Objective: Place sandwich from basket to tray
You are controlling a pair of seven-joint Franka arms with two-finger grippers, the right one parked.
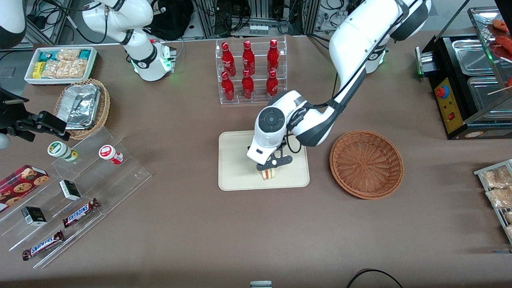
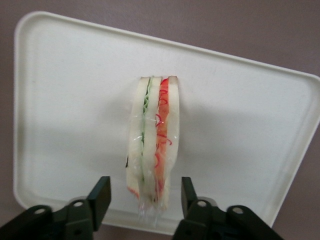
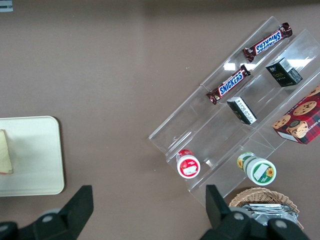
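Brown table (image 1: pixel 192 224), tray (image 1: pixel 236 168), basket (image 1: pixel 366 164), bottle rack (image 1: pixel 252 72), tool (image 1: pixel 270 167) above tray

Robot lab with mock snack-shop table: cola bottles (image 1: pixel 249 71), Snickers bars (image 1: pixel 80 212), cable racks.

1. Overall light: even, diffuse, moderately bright in all three views; table (image 1: pixel 192 224) evenly lit.
2. Shadows: soft. A faint one lies on the tray (image 1: pixel 236 168) beneath the gripper (image 1: pixel 269 172); another hugs the basket (image 1: pixel 366 164) at about 6 o'clock of its rim.
3. Glare: bright white patches on the acrylic step shelf (image 3: pixel 235 65); highlights on the red bottles (image 1: pixel 249 60) and foil trays (image 1: pixel 78 106).
4. Overexposure: in the left wrist view the tray (image 2: pixel 75 100) is pale but not washed out.
5. Focus: sandwich (image 2: pixel 152 145) slightly soft; gripper fingers (image 2: pixel 100 197), spread either side of it, dark and blurred.
6. Front view: sharp centrally, corners dimmer.
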